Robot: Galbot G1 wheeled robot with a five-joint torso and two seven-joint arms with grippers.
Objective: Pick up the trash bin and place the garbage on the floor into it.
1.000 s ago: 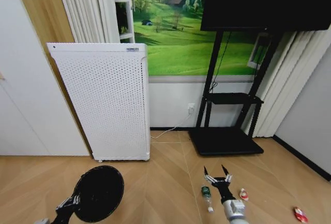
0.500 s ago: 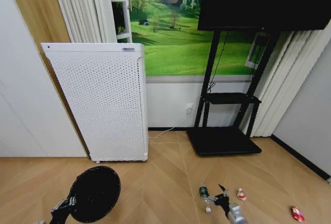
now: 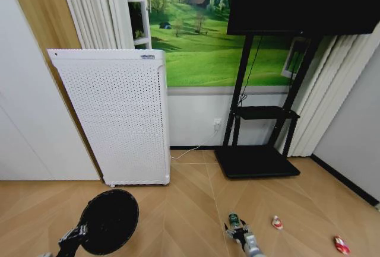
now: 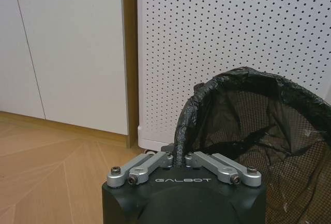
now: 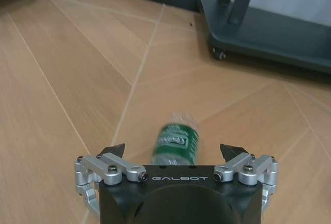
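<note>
Trash bin (image 3: 110, 221) rim is pinched in the left pincer (image 4: 178, 158); the right pincer (image 5: 175, 151), spread wide, straddles the bottle (image 5: 177, 141) on the floor (image 5: 67, 105).

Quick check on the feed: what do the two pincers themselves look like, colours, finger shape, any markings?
Both match. The left pincer has a black rounded housing with white GALBOT lettering and silver metal finger links fastened with dark screws. The right pincer carries the same black body, lettering and silver links, ending in black pointed fingertips. No loose cables show on either.

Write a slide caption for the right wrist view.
Open right gripper poised over the clear plastic bottle with green label lying on the tan herringbone wood floor.
</note>
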